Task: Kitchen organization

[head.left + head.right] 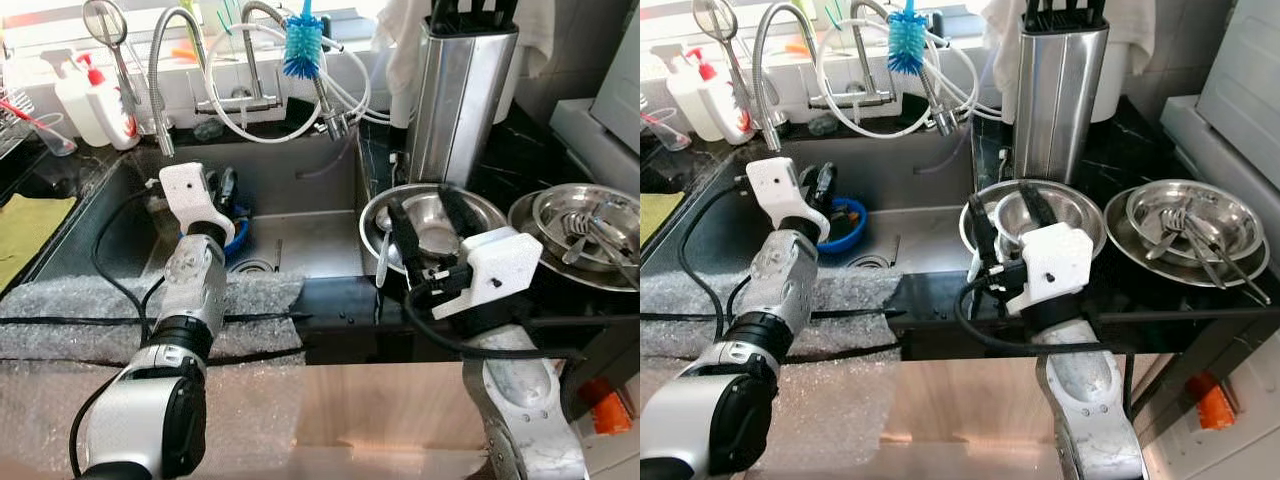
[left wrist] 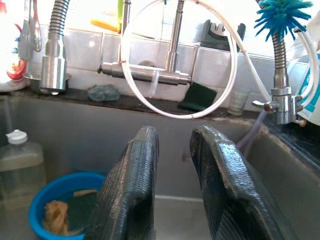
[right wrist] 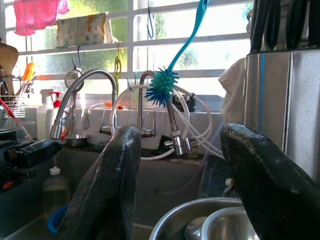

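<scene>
Black stone counter (image 1: 520, 160) runs around a deep steel sink (image 1: 300, 190), with a bright window behind (cloths hang across it in the right wrist view). Bubble wrap (image 1: 60, 320) covers the sink's near edge, with a black cable lying across it. A tall steel knife block (image 1: 458, 95) stands on the counter just behind the bowls. Two curved taps (image 1: 180, 60) rise at the back of the sink, and a blue bottle brush (image 1: 302, 48) hangs among white hoses there.

Right of the sink, a wide steel bowl (image 1: 385, 215) holds a smaller bowl (image 1: 432, 222) and a spoon (image 1: 383, 255). Further right, stacked steel plates (image 1: 590, 225) carry cutlery (image 1: 595, 235).

The right gripper (image 1: 428, 225) hovers over the nested bowls, jaws wide apart, holding nothing. The left gripper (image 2: 172, 170) reaches into the sink, jaws slightly apart and empty, above a blue bowl (image 2: 45, 200) holding sponges. A clear bottle (image 2: 17, 165) stands beside that bowl. White soap bottles (image 1: 95, 100) sit at the far left.
</scene>
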### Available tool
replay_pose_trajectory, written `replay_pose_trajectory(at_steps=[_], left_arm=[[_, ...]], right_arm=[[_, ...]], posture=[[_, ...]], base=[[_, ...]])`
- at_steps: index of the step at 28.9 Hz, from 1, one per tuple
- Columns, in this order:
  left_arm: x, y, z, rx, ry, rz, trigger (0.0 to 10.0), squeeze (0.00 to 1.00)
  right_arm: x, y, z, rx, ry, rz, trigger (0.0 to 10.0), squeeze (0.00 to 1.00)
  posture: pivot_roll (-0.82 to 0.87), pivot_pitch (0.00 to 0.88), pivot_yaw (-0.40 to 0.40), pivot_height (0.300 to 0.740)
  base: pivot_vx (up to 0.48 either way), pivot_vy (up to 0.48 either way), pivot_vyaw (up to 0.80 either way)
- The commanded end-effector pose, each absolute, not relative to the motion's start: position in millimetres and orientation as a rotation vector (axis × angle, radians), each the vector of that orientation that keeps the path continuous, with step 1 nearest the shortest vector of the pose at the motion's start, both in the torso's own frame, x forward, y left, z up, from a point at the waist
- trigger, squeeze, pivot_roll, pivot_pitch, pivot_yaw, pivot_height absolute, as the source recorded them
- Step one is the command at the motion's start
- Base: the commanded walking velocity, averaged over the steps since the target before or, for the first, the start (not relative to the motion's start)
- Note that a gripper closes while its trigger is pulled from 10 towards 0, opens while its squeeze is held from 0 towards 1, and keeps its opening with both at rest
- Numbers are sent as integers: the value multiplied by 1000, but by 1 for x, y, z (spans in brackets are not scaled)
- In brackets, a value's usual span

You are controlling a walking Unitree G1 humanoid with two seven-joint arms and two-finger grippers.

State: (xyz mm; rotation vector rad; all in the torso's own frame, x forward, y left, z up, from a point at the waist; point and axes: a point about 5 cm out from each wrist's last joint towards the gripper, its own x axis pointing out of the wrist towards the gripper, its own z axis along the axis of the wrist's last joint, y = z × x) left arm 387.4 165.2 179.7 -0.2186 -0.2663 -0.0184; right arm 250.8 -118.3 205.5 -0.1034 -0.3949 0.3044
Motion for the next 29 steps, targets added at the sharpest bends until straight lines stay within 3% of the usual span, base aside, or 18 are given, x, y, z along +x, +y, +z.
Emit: replay_pose_trajectory(at_steps=[1, 6, 13, 16, 22, 29], left_arm=[[385, 173, 182, -185, -286, -8, 10000, 0], [381, 175, 176, -179, -273, -6, 10000, 0], [379, 169, 174, -177, -266, -23, 10000, 0], [378, 164, 173, -171, -265, -42, 10000, 0], [378, 161, 174, -170, -265, -51, 10000, 0], [378, 162, 176, -153, -266, -53, 10000, 0]], right_arm=[[250, -122, 209, -102, -393, 279, 10000, 0], [259, -150, 207, 66, -321, 46, 10000, 0], [261, -152, 205, 74, -279, 11, 10000, 0], [265, -158, 202, 198, -232, -73, 10000, 0], [276, -158, 200, 112, -158, -90, 10000, 0], [310, -152, 205, 238, -52, -132, 10000, 0]], posture=[[-59, 39, 114, 740], [-64, 32, 110, 740], [-66, 20, 106, 740], [-67, 9, 102, 740], [-69, 9, 100, 740], [-46, 19, 89, 740]], base=[[0, 0, 0], [0, 0, 0], [0, 0, 0], [0, 0, 0], [0, 0, 0], [0, 0, 0]])
